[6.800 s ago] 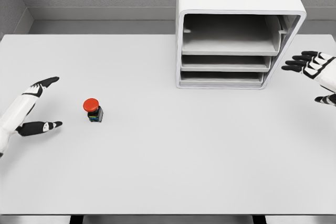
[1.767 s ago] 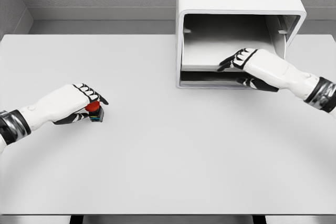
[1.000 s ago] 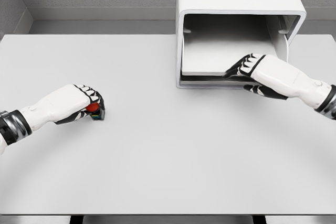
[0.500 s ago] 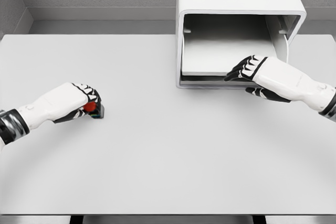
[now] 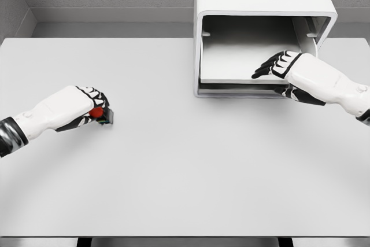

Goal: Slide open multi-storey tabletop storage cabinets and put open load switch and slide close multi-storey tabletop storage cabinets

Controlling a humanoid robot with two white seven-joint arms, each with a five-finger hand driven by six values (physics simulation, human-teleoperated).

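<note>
The white boxy multi-storey cabinet (image 5: pixel 260 4) has one flat white tray (image 5: pixel 243 65) under the right hand (image 5: pixel 300 73), whose dark fingers (image 5: pixel 272 65) lie on its front edge; they could slip off. The left hand (image 5: pixel 75 108) curls around the small red-capped switch (image 5: pixel 99 114); a loose grip might drop it.

Cabinet at the back, switch at the left, one hand at each.

The storage cabinet (image 5: pixel 263 4) stands on the table (image 5: pixel 185 166) at the upper right of the frame. The right hand (image 5: pixel 300 73) rests on its tray (image 5: pixel 237 62), at the right front. At middle left, the left hand (image 5: pixel 78 111) wraps the load switch (image 5: pixel 99 114).
</note>
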